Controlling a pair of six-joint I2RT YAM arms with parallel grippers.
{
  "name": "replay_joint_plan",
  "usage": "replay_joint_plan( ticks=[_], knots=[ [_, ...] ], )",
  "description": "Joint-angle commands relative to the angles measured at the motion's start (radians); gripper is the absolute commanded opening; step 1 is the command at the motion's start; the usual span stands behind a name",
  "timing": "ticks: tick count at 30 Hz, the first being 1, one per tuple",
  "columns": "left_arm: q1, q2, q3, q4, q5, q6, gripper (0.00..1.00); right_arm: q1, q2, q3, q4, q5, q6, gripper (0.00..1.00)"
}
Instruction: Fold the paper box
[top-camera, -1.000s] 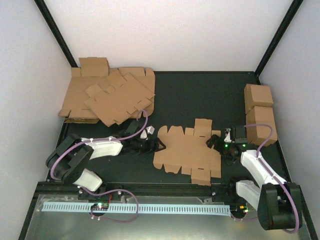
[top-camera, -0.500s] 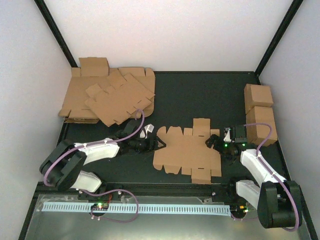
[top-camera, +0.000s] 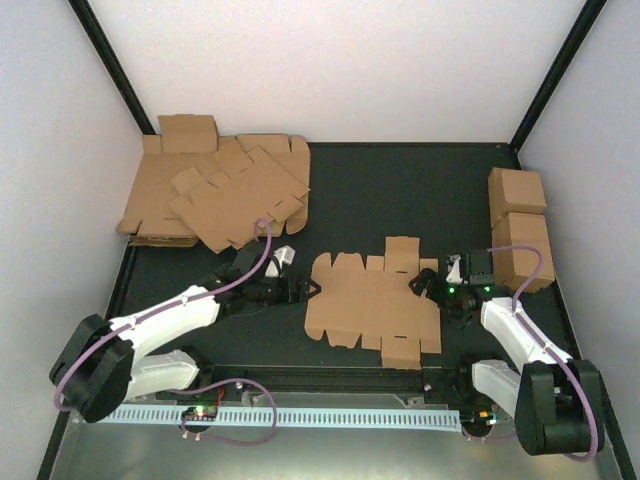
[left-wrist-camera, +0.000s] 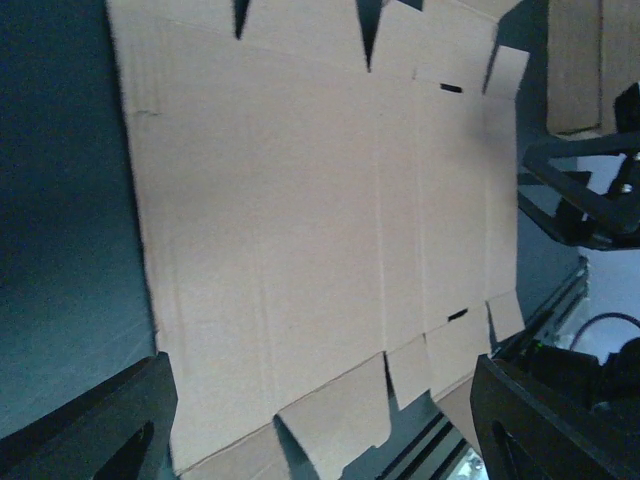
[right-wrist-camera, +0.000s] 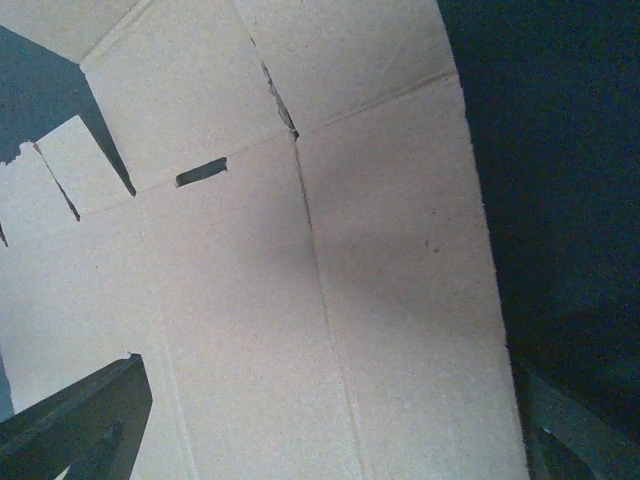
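At ten o'clock on the dark bench (top-camera: 400, 190), a heap of overlapping brown cardboard sheets (top-camera: 215, 190) is lying untouched. My left pincer (top-camera: 305, 290) is hovering released, fingers spread wide, at the nine o'clock edge of the flat brown die-cut cardboard paper box (top-camera: 375, 300). The box is lying unfolded near the bench's centre, slightly toward six o'clock. My right pincer (top-camera: 428, 287) is waiting at the sheet's three o'clock edge, likewise released and grasping nothing. I am judging the sheet light, thin, stiff between its scored creases and apt to slide. So I am planning to pinch an outer panel beside a crease while the other pincer is pinning the middle. Two blocky brown cardboard cuboids (top-camera: 520, 235) are standing at three o'clock.
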Motion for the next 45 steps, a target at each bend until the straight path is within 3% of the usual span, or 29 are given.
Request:
replay_joint_plan(
  ticks=[1, 8, 15, 21, 27, 34, 41, 45],
  knots=[
    [-0.003, -0.072, 0.028, -0.156, -0.079, 0.032, 0.85, 0.007, 0.000, 0.012, 0.020, -0.031, -0.002, 1.00],
    [-0.019, -0.185, -0.009, -0.303, -0.026, -0.141, 0.88, 0.011, 0.001, 0.017, 0.014, -0.029, -0.001, 1.00],
    [-0.125, -0.295, -0.158, -0.150, 0.004, -0.401, 0.88, 0.016, 0.013, 0.028, 0.012, -0.033, -0.004, 1.00],
    [-0.177, -0.247, -0.175, -0.113, -0.032, -0.475, 0.86, 0.016, 0.004, 0.021, 0.010, -0.040, -0.003, 1.00],
    [-0.199, -0.196, -0.288, 0.173, -0.035, -0.625, 0.74, 0.016, -0.006, 0.016, 0.015, -0.046, 0.008, 1.00],
    [-0.199, -0.128, -0.276, 0.189, -0.088, -0.636, 0.70, 0.016, -0.019, 0.012, 0.021, -0.045, 0.019, 1.00],
    [-0.199, 0.002, -0.302, 0.399, -0.075, -0.680, 0.57, 0.016, -0.005, 0.033, 0.015, -0.049, 0.016, 1.00],
    [-0.200, -0.007, -0.253, 0.348, -0.111, -0.619, 0.44, 0.015, -0.001, 0.048, 0.005, -0.048, 0.013, 1.00]
  ],
)
